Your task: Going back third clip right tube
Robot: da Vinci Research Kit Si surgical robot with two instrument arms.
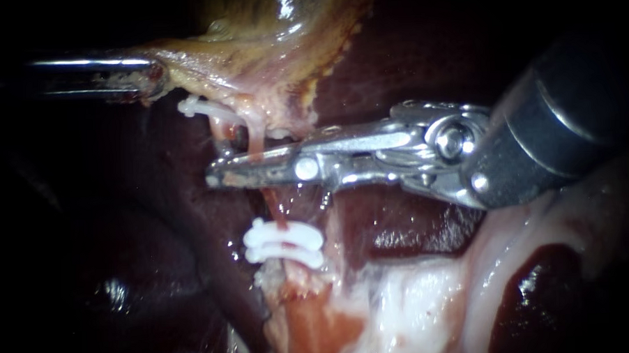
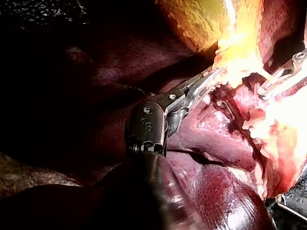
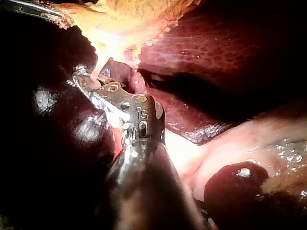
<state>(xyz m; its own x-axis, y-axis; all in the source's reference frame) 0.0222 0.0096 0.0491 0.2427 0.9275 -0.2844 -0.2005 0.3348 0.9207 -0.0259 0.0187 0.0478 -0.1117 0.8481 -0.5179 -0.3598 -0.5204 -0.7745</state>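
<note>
base: liver (image 1: 422, 61) | on it: gallbladder (image 1: 267, 24), pale tissue (image 1: 416, 291)

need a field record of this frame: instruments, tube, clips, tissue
left instrument: enters from the left, jaws shut on the gallbladder edge
right instrument: enters from the right, tip lying across the tube
lower clips: two, white, stacked close together on the tube below the right instrument's tip
upper clip: one, white, above that tip, by the tube's upper end near the gallbladder
liver: dark red, behind and around the tube
</note>
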